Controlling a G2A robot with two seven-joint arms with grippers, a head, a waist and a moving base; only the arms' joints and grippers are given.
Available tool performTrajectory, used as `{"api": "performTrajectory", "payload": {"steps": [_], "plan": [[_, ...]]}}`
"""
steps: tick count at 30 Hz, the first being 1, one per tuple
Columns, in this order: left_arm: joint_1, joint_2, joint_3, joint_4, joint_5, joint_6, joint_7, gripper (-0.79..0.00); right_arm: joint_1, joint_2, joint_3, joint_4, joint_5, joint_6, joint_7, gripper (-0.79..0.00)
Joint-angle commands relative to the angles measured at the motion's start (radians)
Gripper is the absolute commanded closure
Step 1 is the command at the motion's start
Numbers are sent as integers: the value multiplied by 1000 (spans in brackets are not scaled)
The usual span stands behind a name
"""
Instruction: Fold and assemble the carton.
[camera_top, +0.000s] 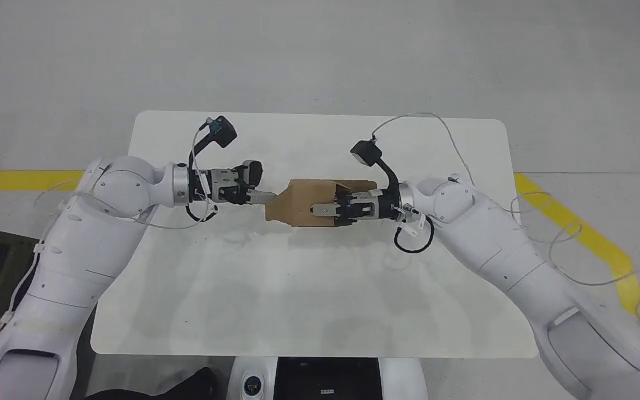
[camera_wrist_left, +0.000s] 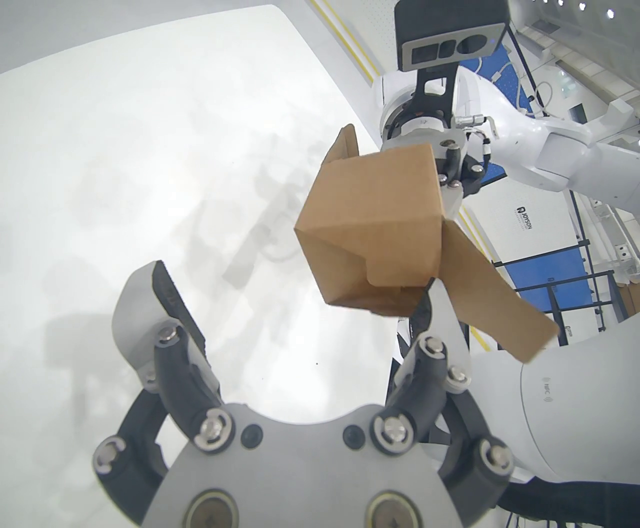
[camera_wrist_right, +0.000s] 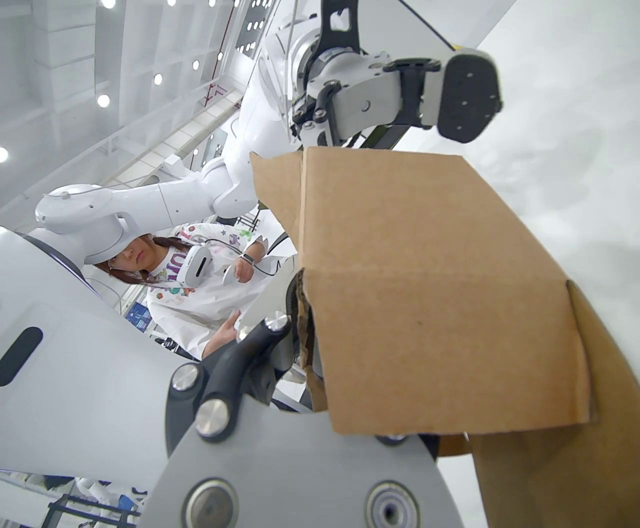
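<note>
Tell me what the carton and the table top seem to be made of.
The carton: brown cardboard, matte; creased folds and raw cut edges show. The table: smooth white top, slightly glossy, perhaps laminate or plastic; it carries soft reflections.

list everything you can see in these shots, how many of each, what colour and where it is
carton: one, brown cardboard, partly folded with flaps loose, held up over the middle of the table between the two grippers
table: one, white, under both arms
floor line: one, yellow, running along the floor behind both sides of the table
floor: grey, around the table
right gripper: one, grey and black, shut on the carton's end wall
left gripper: one, grey and black, open at the carton's other end, one finger close against a flap; whether it touches cannot be told
</note>
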Motion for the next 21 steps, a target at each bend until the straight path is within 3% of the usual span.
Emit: {"api": "performTrajectory", "payload": {"steps": [1, 9, 15, 21], "plan": [[-2, 2, -8, 6, -5, 0, 0, -785, -1, 1, 12, 20, -12, -6, -6, 0], [15, 13, -46, -46, -39, -16, -15, -785, -8, -2, 47, 51, -123, 44, -73, 0], [45, 14, -36, -114, 72, -26, 23, -785, -16, -12, 60, 31, -166, 63, -100, 0], [47, 8, -21, -113, 166, 8, 102, -785, -20, -19, 75, 9, -199, 68, -103, 0]]}}
